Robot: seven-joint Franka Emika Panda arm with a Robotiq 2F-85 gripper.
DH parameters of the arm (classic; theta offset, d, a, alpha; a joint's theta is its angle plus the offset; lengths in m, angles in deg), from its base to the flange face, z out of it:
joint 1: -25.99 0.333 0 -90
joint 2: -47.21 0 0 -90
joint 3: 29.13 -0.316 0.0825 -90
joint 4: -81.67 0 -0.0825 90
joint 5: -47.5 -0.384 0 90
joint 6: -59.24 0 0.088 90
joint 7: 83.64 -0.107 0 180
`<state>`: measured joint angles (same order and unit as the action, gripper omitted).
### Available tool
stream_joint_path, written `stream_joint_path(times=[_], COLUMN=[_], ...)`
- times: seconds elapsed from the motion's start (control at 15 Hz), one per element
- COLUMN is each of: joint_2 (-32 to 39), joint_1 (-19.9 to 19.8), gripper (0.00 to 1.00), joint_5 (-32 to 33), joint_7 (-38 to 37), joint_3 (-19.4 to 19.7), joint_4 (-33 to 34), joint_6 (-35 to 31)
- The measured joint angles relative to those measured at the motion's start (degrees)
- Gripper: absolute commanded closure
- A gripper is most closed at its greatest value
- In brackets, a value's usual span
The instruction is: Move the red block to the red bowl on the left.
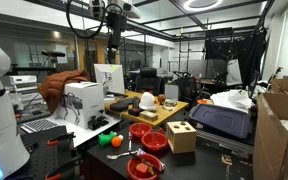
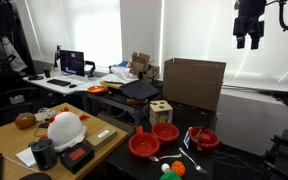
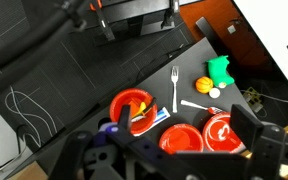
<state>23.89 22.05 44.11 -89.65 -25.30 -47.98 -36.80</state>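
Three red bowls sit on the black table. In the wrist view they are a left bowl [image 3: 134,107] holding yellow and orange items, a middle bowl [image 3: 181,138] and a right bowl [image 3: 222,132]. They also show in both exterior views [image 1: 154,141] [image 2: 144,145]. I cannot make out a red block; it may be hidden against the red bowls. My gripper [image 3: 184,118] is open and empty, high above the table in both exterior views [image 1: 114,18] [image 2: 248,40].
Two white forks [image 3: 174,85] lie beside the bowls. A green toy [image 3: 219,68], an orange ball [image 3: 203,85] and a white ball [image 3: 214,93] lie near the table edge. A wooden shape-sorter box [image 1: 181,136] [image 2: 161,110] stands next to the bowls. A cardboard box [image 2: 194,80] stands behind.
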Motion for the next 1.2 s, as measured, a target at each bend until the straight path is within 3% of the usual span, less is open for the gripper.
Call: stream_joint_path(times=[0.6,1.0,1.2], joint_2=[1.0,6.8,10.1], joint_1=[-0.1,-0.1,-0.1], gripper=[0.00,0.00,0.00], joint_5=[1.0,0.8,0.8], joint_7=[0.0,0.3,3.9], joint_3=[-0.1,-0.1,0.2], joint_4=[0.0,0.0,0.0], joint_6=[-0.7,-8.6,-11.8])
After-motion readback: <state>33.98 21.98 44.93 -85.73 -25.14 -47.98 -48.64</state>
